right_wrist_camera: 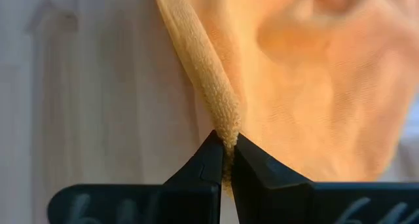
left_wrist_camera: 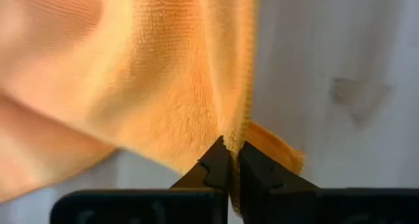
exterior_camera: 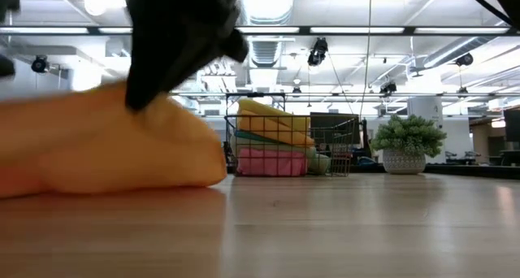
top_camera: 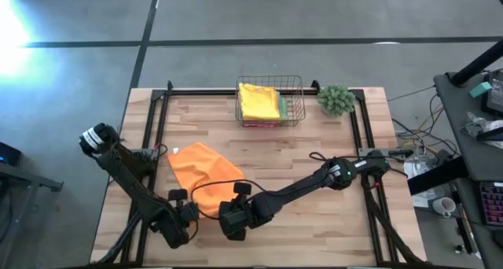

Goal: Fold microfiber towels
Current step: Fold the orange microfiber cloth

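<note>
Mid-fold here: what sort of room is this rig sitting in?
Probably an open lab or industrial workshop: concrete floor around the wooden table, exposed ceiling ducts with hanging lights, and a cluttered equipment bench beside it.

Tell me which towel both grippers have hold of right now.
The orange towel spread loose on the table's near side. The left gripper and right gripper are each shut on its edge. The yellow towel and the others lie stacked in the wire basket.

An open industrial lab or workshop hall: polished grey concrete floor (top_camera: 314,17), exposed silver ceiling ducts (exterior_camera: 268,46), hanging strip lights (exterior_camera: 422,30), cluttered equipment bench (top_camera: 479,143).
</note>
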